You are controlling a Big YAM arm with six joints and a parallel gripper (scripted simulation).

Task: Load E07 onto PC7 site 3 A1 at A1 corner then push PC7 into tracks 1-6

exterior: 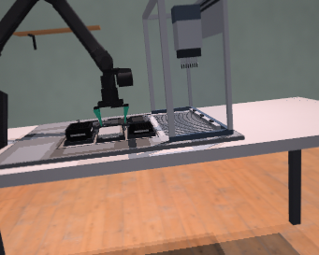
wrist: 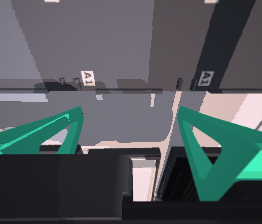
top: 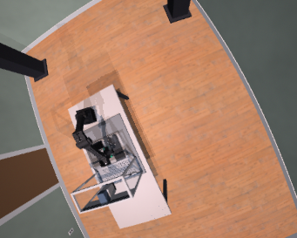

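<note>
The gripper (exterior: 110, 114) hangs wide open, empty; the dark block (exterior: 79, 131) looks rigid, best pinched across its long sides.

From above, we cannot tell the plates under the arm (top: 83, 136) apart; they are too small. In the wrist view, the green fingers run off both side edges, and the black gripper body partly hides the plates below.

Even, soft light thru all views; no glare. Faint shadows are cast on the wood floor (top: 199, 92) beside the table (exterior: 279, 122). Top view is bent at edges. Wrist view is blocky, A1 labels clearly legible.
</note>
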